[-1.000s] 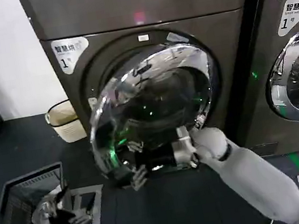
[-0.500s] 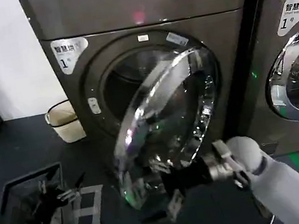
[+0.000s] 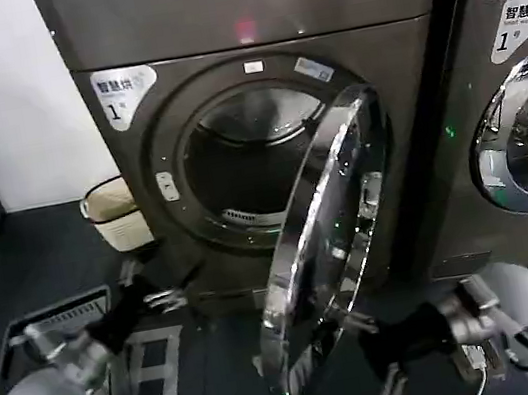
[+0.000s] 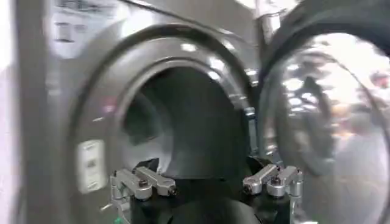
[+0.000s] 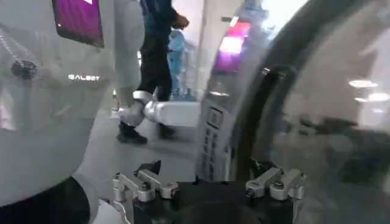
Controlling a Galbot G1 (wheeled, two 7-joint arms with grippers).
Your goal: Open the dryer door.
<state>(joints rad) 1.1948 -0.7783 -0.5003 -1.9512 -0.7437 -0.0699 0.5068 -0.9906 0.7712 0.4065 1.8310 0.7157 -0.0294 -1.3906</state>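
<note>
Both jaws spread, empty, right gripper (image 3: 381,381) beside one dryer door (image 3: 324,238) (ajar), left gripper (image 3: 163,287) near dryer (image 3: 264,137).

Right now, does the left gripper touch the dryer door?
Apart. In the head view, the left gripper is low before the dryer, with open drum mouth between it and the dryer door.
</note>
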